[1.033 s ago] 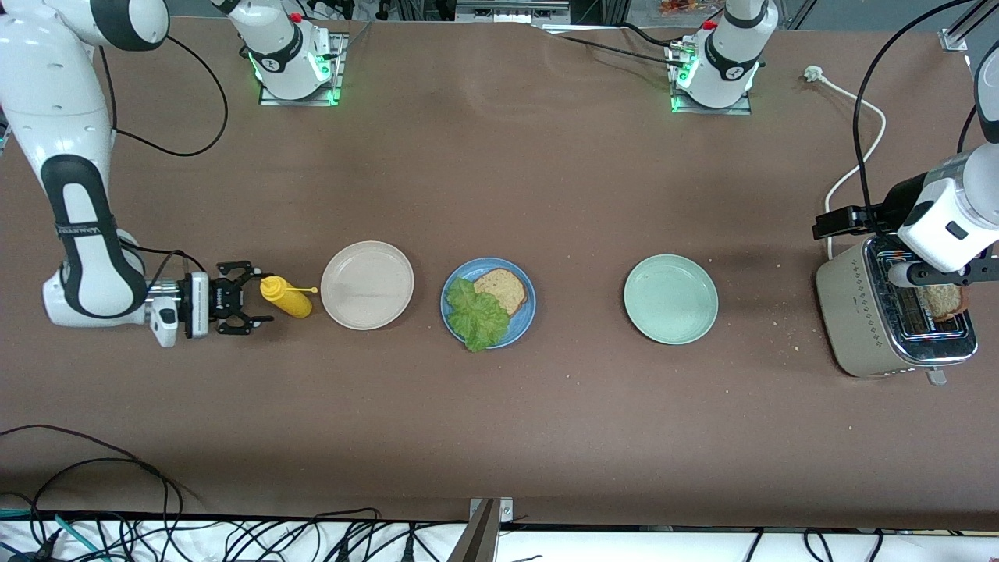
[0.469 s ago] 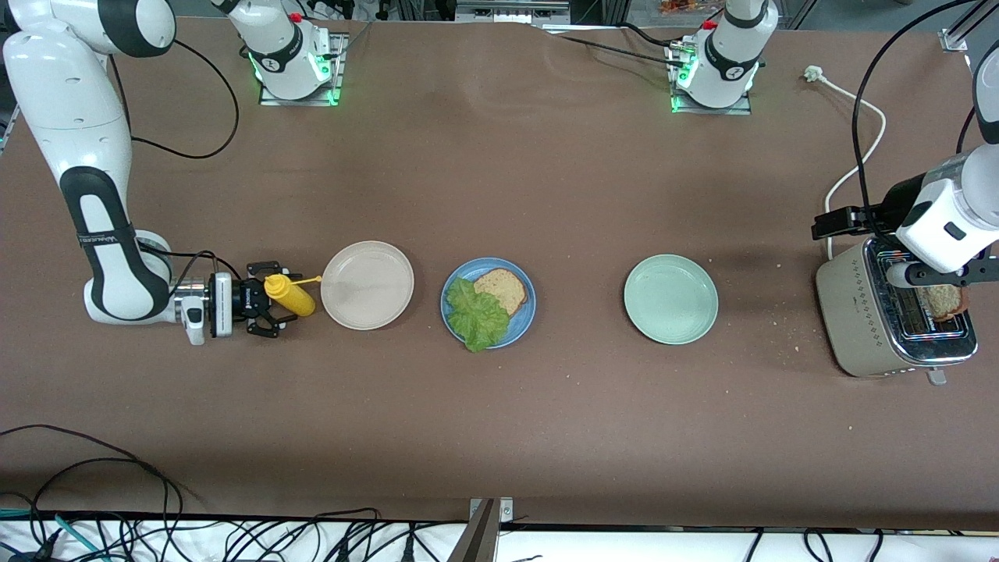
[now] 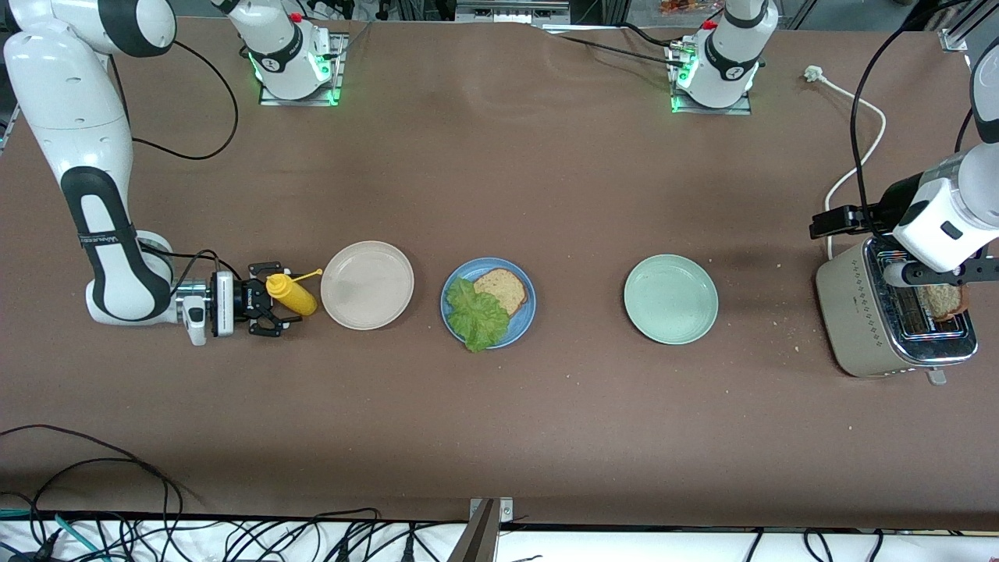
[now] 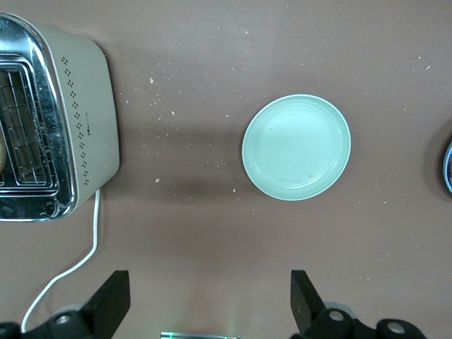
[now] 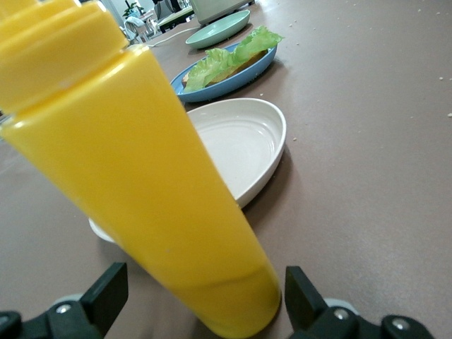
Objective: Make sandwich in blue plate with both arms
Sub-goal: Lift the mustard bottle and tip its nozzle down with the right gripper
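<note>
Blue plate [image 3: 525,318] mid-surface: one toast slice [image 3: 502,288] with a lettuce leaf [image 3: 476,316] overlapping it. Beige plate [image 3: 367,285] and pale green plate [image 3: 670,299] flank it. Toaster [image 3: 858,328] holds a second slice [image 3: 942,300]. Right pincer [image 3: 269,300] spread wide, straddling a tilted yellow mustard bottle [image 3: 290,293], not clamped. Left pincer [image 4: 208,307] wide open, holding nothing, over the toaster.
</note>
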Robot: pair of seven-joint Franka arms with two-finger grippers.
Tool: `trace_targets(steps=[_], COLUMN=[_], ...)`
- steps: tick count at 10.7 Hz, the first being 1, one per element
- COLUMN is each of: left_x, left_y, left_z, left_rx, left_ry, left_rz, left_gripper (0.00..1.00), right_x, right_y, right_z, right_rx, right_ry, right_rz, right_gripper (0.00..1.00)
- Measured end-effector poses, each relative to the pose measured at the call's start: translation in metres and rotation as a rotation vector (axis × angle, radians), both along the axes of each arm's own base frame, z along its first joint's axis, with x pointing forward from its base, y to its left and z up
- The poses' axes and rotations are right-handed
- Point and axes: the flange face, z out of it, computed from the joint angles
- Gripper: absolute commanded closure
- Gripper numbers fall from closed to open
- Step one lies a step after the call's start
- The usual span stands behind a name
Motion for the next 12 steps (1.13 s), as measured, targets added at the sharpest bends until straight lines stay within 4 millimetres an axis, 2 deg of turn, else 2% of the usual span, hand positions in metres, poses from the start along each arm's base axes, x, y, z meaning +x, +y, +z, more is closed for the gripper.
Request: trace_targets(steps=[4, 7, 8, 10, 12], left_x=[0.000, -0.001, -0.001, -0.001, 0.000], left_y=[-0.001, -0.006, -0.006, -0.005, -0.003], left_z=[0.000, 0.000, 0.000, -0.001, -0.001], left_rx=[-0.001, -0.002, -0.002, -0.002, -0.002], left_ry=[0.001, 0.004, 0.005, 0.007, 0.007], left_rz=[-0.003, -0.011, -0.011, -0.009, -0.006], left_gripper=[0.00, 0.00, 0.00, 0.00, 0.00], right_x=[0.009, 0.010, 0.011, 0.016, 0.021], right_y=[-0.002, 0.001, 0.010, 0.027, 0.028], right_z=[0.004, 0.004, 0.005, 0.009, 0.011], right_rx=[-0.010, -0.002, 0.002, 0.009, -0.010], right_ry=[-0.143, -0.183, -0.192, -0.215, -0.232], right_rz=[0.054, 0.076, 0.082, 0.098, 0.098], right_gripper=[0.00, 0.29, 0.49, 0.81, 0.97])
